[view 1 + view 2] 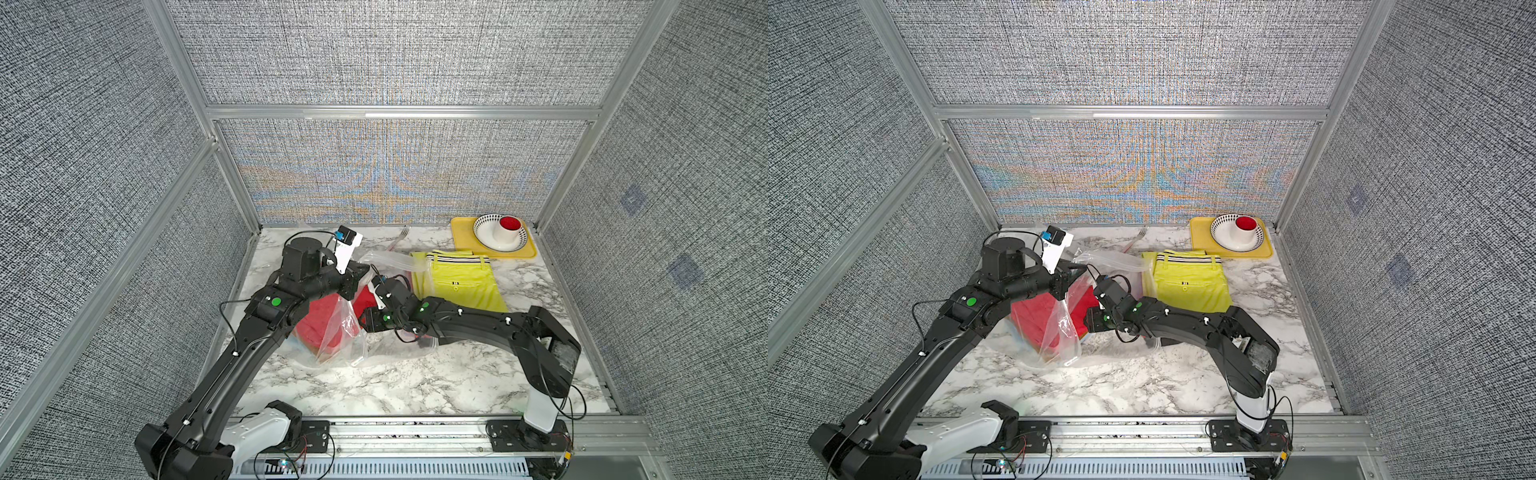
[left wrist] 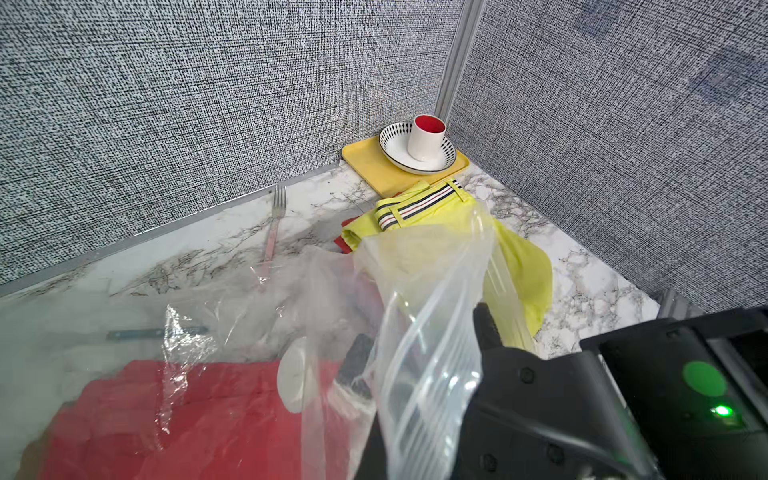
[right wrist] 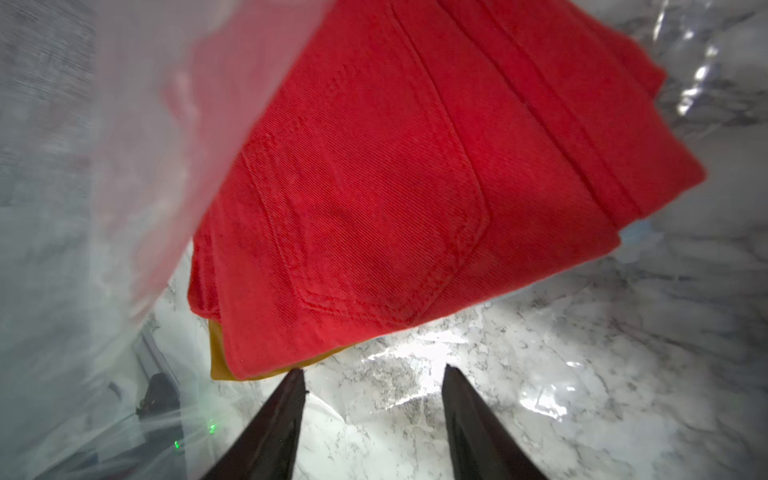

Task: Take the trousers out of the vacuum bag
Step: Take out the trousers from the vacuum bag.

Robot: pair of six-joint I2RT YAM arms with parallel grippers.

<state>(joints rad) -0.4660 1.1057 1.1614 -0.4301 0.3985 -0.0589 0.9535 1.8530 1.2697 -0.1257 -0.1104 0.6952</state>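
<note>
While right gripper (image 3: 374, 370) gapes, red trousers (image 3: 374, 166) ahead

The vacuum bag (image 1: 347, 332) lies at nine o'clock (trousers (image 1: 318, 322) inside); other trousers (image 1: 461, 286) at one o'clock, the tray (image 1: 462, 237) behind them.

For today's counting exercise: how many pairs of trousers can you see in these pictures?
3. Yellow trousers lie on the table, outside the vacuum bag; red trousers lie inside it; an orange pair peeks from under the red. More may be hidden beneath.
</note>
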